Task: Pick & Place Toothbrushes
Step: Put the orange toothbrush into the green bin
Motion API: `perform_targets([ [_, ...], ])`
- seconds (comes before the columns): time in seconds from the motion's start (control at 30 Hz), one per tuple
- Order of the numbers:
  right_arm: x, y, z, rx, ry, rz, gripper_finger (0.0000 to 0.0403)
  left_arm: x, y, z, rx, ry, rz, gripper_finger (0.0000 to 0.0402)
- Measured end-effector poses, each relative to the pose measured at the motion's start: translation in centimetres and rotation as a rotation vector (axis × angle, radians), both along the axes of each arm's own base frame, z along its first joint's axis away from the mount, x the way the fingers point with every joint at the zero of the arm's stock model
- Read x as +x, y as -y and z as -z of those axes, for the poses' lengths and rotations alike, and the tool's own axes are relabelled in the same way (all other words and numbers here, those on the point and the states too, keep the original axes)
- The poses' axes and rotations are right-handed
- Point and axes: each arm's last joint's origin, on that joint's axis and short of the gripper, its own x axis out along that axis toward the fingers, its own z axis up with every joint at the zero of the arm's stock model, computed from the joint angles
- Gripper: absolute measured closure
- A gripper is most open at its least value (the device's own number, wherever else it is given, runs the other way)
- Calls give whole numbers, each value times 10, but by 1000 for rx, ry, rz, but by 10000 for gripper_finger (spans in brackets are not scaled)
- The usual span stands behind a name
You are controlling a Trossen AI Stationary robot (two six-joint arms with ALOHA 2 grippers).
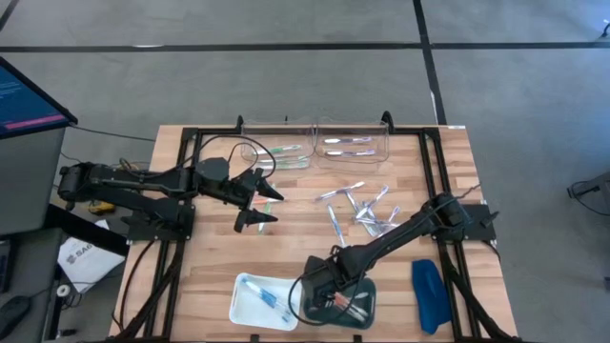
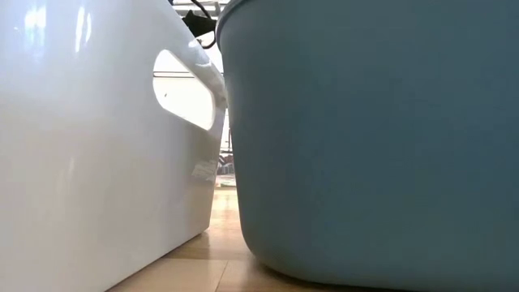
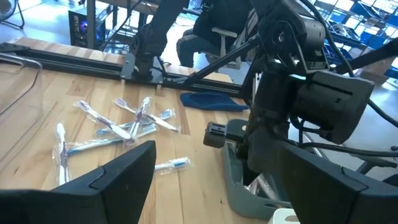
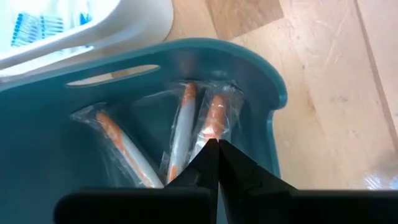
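Wooden slat tabletop, and the low view is pretty much blocked by the white bin and teal bin. Left gripper hovers mid-table, fingers spread wide, gripping nothing. Loose clear-wrapped toothbrushes lie scattered at centre-right. Right gripper is pinched tight over the teal bin, its tips right at the crinkly wrapped orange toothbrushes; can't tell if they're touching
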Motion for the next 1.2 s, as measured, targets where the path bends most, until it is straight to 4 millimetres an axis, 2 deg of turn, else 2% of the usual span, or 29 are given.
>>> perform_targets([
  [0.2, 1, -1, -6, 12, 30, -13, 403, 0, 0, 0, 0, -1, 0, 82],
  [0.3, 0, -3, -17, 5, 46, -62, 403, 0, 0, 0, 0, -1, 0, 82],
  [0.37, 2, -4, -33, -9, 112, -82, 403, 0, 0, 0, 0, -1, 0, 82],
  [0.53, -9, -1, -79, -163, 314, -111, 403, -2, 0, 6, -4, -71, 1, 82],
  [0.7, -29, 0, -116, -416, 473, -118, 403, -12, 0, 22, 21, -265, -15, 82],
  [0.83, -41, 3, -138, -608, 569, -87, 403, -23, -5, 40, 91, -486, -176, 82],
  [0.97, -42, 14, -145, -690, 582, -44, 402, -28, -9, 51, 178, -600, -322, 82],
  [1.07, -34, 28, -138, -666, 524, -37, 389, -25, -10, 60, 186, -594, -327, 82],
  [1.2, -29, 46, -131, -696, 463, -9, 363, -19, -15, 84, 204, -676, -363, 82],
])
